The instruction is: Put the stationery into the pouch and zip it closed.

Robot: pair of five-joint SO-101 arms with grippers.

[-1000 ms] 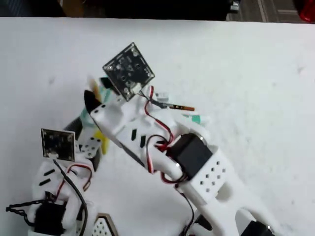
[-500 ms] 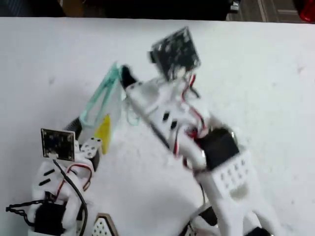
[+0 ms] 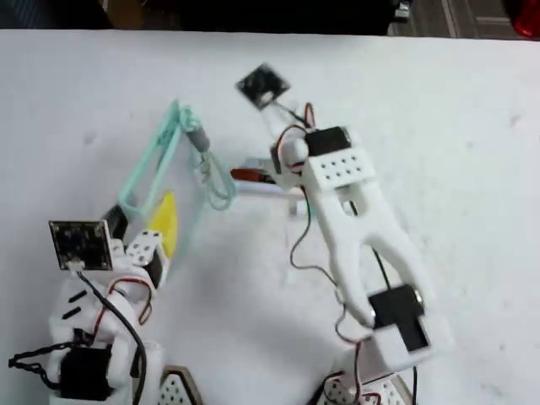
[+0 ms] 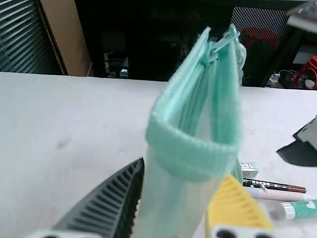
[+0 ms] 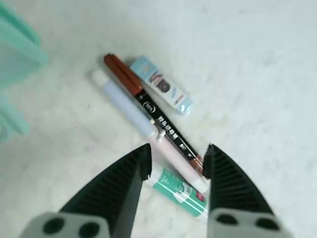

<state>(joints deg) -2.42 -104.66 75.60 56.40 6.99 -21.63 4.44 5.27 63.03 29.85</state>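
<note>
A clear pouch (image 3: 164,164) with teal zip edges stands on the table, and its zip cord (image 3: 215,181) hangs beside it. My left gripper (image 3: 139,226) is shut on the pouch's near end. In the left wrist view the pouch (image 4: 195,144) sits between the grey finger (image 4: 109,208) and the yellow finger (image 4: 233,208), with its mouth spread apart. My right gripper (image 5: 177,157) hangs open just above the stationery: a brown-capped black pen (image 5: 148,106), a pale pen (image 5: 136,116), a small blue eraser (image 5: 161,84) and a green tube (image 5: 181,192). Nothing is between its fingers.
The right arm (image 3: 346,194) stretches from the front edge over the table's middle and hides most of the stationery (image 3: 249,175) from above. Bare white table (image 3: 439,126) lies to the right and behind. The table's far edge meets a dark room.
The right arm has swung away from the pouch, to the right, and now hangs over the pens. The pouch has come out from under it. The left gripper keeps its hold.
</note>
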